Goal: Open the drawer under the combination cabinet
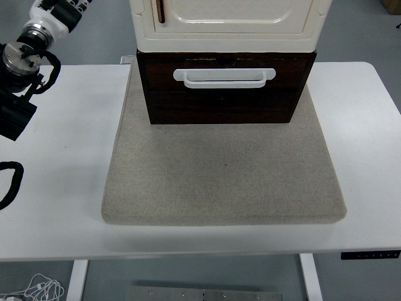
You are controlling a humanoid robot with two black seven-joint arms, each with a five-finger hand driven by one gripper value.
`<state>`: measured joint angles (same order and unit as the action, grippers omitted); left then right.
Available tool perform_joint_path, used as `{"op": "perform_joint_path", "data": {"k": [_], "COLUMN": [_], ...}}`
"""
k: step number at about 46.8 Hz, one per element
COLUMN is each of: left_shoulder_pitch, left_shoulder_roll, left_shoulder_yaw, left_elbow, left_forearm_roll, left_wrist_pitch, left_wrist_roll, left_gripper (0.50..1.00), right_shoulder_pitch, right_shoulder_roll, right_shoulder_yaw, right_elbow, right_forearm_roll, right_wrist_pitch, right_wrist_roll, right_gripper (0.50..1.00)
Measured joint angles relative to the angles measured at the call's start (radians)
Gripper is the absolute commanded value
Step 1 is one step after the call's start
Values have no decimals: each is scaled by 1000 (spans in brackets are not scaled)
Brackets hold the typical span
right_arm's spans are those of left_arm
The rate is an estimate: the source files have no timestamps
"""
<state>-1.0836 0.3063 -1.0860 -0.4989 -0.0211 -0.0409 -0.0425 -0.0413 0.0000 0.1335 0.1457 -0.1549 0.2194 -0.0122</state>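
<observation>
A dark brown drawer with a white bar handle sits under the cream cabinet, at the back of a grey mat. A thin strip of the drawer's top shows below the cabinet's lower edge. My left hand is at the top left corner, mostly cut off by the picture's edge. It is well to the left of the cabinet and touches nothing. Its black arm runs down the left edge.
The white table spreads around the mat on both sides. A black cable loop lies at the left edge. Under the table, white cords lie on the floor.
</observation>
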Motion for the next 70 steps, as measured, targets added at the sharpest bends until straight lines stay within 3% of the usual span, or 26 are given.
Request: {"op": "perform_joint_path", "data": {"k": [5, 21, 39, 54, 70], "left_shoulder_pitch": [-29, -132, -332, -552, -661], "left_shoulder_roll": [37, 126, 234, 255, 249], "left_shoulder_yaw": [0, 21, 99, 263, 392], "left_elbow": [-9, -96, -209, -288, -570], "left_forearm_roll": [-2, 11, 16, 52, 55], "left_wrist_pitch": [26, 15, 14, 3, 13], "left_wrist_roll": [-10, 0, 24, 38, 38], "left_gripper": [1000, 1000, 1000, 1000, 1000], "right_shoulder_pitch": [0, 0, 0, 0, 0], "right_shoulder_roll": [0, 0, 0, 0, 0], "right_shoulder_yaw": [0, 0, 0, 0, 0], "right_elbow": [0, 0, 0, 0, 0], "right_forearm_roll": [0, 0, 0, 0, 0], "right_wrist_pitch": [0, 0, 0, 0, 0], "right_wrist_roll": [0, 0, 0, 0, 0], "right_gripper": [926, 926, 926, 926, 926]}}
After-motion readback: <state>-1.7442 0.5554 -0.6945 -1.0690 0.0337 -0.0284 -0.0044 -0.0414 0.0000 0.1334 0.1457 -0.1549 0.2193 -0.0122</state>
